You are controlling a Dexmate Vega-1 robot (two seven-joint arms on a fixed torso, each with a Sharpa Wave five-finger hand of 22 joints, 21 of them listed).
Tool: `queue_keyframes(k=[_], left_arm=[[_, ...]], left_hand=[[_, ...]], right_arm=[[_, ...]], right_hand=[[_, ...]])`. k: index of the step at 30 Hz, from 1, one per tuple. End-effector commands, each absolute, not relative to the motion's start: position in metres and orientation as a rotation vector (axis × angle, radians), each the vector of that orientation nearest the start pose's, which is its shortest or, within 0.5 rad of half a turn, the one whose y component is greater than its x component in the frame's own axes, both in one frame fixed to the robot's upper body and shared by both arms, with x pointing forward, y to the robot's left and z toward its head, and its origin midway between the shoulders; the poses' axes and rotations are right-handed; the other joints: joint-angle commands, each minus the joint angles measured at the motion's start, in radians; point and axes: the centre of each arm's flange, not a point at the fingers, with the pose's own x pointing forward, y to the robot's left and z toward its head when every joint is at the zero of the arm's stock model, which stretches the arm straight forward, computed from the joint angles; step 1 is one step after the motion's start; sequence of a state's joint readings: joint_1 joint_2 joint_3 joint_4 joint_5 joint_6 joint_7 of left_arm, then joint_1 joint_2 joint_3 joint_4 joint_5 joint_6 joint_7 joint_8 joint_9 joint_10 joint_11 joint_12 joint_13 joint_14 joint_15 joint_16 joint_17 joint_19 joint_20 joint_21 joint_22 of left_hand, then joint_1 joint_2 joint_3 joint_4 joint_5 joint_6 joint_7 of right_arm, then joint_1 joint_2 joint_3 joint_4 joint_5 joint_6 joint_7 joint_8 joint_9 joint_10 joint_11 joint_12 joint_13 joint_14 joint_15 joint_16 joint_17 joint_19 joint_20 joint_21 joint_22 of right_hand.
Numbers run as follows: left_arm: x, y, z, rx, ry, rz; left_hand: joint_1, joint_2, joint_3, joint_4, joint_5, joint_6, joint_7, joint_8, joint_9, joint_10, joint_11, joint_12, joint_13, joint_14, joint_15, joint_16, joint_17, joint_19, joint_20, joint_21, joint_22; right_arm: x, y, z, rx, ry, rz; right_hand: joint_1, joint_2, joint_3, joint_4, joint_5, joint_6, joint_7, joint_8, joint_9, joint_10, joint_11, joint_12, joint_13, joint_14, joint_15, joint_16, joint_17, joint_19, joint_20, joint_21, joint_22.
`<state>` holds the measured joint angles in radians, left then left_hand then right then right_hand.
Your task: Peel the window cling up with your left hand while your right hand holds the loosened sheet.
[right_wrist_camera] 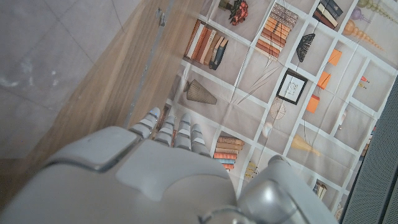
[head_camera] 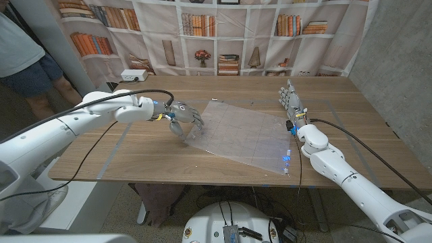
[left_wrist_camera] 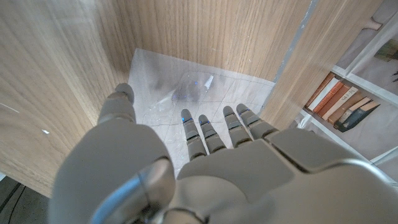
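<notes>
left robot hand (head_camera: 185,123), fingers spread at the cling (head_camera: 239,137) mid-frame, should pinch its corner (right robot hand (head_camera: 291,100) open, unused).

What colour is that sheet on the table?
The window cling is clear and faintly frosted, with a thin grid; the head view shows it best.

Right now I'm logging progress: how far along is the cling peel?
Barely begun. The window cling lies flat on the table. The left hand is over its near-left corner, fingers down; whether they grip is unclear. The right hand stands open beside the sheet, holding nothing. The peel and the hold remain.
</notes>
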<state>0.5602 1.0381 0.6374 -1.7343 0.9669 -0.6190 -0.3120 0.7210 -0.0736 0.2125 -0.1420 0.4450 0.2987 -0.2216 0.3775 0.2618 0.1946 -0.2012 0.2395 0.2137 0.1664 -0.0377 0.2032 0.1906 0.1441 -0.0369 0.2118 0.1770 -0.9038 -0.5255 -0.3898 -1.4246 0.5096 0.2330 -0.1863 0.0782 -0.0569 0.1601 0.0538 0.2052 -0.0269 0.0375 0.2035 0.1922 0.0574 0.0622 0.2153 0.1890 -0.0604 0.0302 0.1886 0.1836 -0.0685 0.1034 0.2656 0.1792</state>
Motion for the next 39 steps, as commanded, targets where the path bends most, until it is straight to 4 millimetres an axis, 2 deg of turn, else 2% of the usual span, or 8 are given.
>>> queue_keyframes(k=[1,6,10,14,17,22,33,39], left_arm=[[0.573,0.234,0.008,2.362,-0.781,-0.554],[0.577,0.233,0.011,2.342,-0.776,-0.557],[0.579,0.234,0.008,2.348,-0.82,-0.535],[0.581,0.232,0.008,2.317,-0.825,-0.537],[0.582,0.229,0.004,2.32,-0.828,-0.547],[0.583,0.225,0.0,2.328,-0.833,-0.552],[0.58,0.219,-0.002,2.319,-0.892,-0.532],[0.58,0.218,-0.005,2.296,-0.905,-0.517]], left_hand=[[0.048,0.009,0.014,-0.002,-0.005,0.03,0.002,0.016,-0.003,0.025,-0.005,-0.003,0.002,0.001,-0.182,-0.007,0.005,0.102,-0.141,0.027,0.003],[0.093,0.028,0.026,-0.006,-0.015,0.043,0.002,0.025,-0.008,0.05,-0.004,-0.002,0.001,0.021,-0.185,-0.006,0.005,0.135,-0.155,0.025,0.002],[0.171,0.064,0.046,-0.006,-0.045,0.082,0.003,0.051,-0.014,0.117,-0.004,0.012,0.007,0.09,-0.187,0.004,0.013,0.224,-0.155,0.046,0.014],[0.228,0.097,0.058,-0.001,-0.09,0.115,0.003,0.079,-0.022,0.183,-0.005,0.036,0.025,0.19,-0.187,0.019,0.042,0.28,-0.161,0.069,0.025],[0.285,0.114,0.045,0.005,-0.174,0.175,0.004,0.132,-0.038,0.248,-0.003,0.051,0.054,0.254,-0.189,0.012,0.103,0.313,-0.169,0.114,0.041],[0.36,0.149,0.021,0.009,-0.228,0.273,0.007,0.202,-0.046,0.343,-0.002,0.059,0.11,0.329,-0.192,0.011,0.188,0.295,-0.167,0.242,0.047],[0.301,0.106,-0.03,0.025,-0.196,0.318,0.006,0.173,-0.052,0.296,-0.004,0.021,0.129,0.263,-0.188,-0.002,0.206,0.208,-0.165,0.308,0.029],[0.309,0.131,-0.016,0.022,-0.192,0.385,0.004,0.178,-0.056,0.328,-0.002,0.036,0.126,0.275,-0.189,0.012,0.206,0.205,-0.157,0.31,0.029]], right_arm=[[0.637,-0.277,-0.038,-0.047,-0.589,0.066],[0.637,-0.276,-0.037,-0.05,-0.59,0.059],[0.636,-0.276,-0.035,-0.055,-0.599,0.056],[0.635,-0.277,-0.035,-0.056,-0.603,0.057],[0.635,-0.277,-0.034,-0.053,-0.609,0.057],[0.634,-0.277,-0.034,-0.056,-0.616,0.063],[0.634,-0.279,-0.033,-0.049,-0.621,0.068],[0.634,-0.28,-0.033,-0.045,-0.625,0.074]], right_hand=[[-0.006,-0.001,-0.006,0.001,0.005,0.008,0.005,0.001,0.002,0.007,-0.001,0.007,0.003,-0.008,-0.003,-0.002,0.003,0.003,0.0,-0.002,0.002],[-0.006,0.0,-0.007,0.001,0.005,0.008,0.005,0.001,0.002,0.004,-0.001,0.006,0.003,-0.033,-0.006,-0.01,0.003,-0.004,-0.009,-0.01,0.002],[-0.006,0.001,-0.008,0.0,0.006,0.008,0.005,0.0,0.002,-0.008,-0.004,0.001,0.003,-0.043,-0.006,-0.012,0.003,-0.008,-0.014,-0.014,0.002],[-0.006,0.001,-0.008,0.0,0.006,0.008,0.006,0.0,0.002,-0.012,-0.003,0.0,0.003,-0.048,-0.006,-0.012,0.003,-0.009,-0.018,-0.015,0.002],[-0.005,0.002,-0.008,0.0,0.006,0.007,0.004,0.0,0.002,-0.013,-0.003,0.0,0.003,-0.054,-0.007,-0.013,0.003,-0.011,-0.021,-0.018,0.002],[-0.005,0.003,-0.009,0.0,0.006,0.008,0.004,0.0,0.002,-0.015,-0.004,-0.001,0.003,-0.055,-0.008,-0.012,0.002,-0.012,-0.027,-0.02,0.002],[-0.005,0.005,-0.01,-0.001,0.007,0.011,0.001,0.001,0.002,-0.014,-0.005,0.0,0.003,-0.053,-0.008,-0.008,0.002,-0.009,-0.03,-0.022,0.002],[-0.005,0.006,-0.01,0.0,0.007,0.012,-0.001,0.001,0.002,-0.013,-0.006,0.001,0.003,-0.051,-0.009,-0.006,0.002,-0.006,-0.031,-0.023,0.003]])
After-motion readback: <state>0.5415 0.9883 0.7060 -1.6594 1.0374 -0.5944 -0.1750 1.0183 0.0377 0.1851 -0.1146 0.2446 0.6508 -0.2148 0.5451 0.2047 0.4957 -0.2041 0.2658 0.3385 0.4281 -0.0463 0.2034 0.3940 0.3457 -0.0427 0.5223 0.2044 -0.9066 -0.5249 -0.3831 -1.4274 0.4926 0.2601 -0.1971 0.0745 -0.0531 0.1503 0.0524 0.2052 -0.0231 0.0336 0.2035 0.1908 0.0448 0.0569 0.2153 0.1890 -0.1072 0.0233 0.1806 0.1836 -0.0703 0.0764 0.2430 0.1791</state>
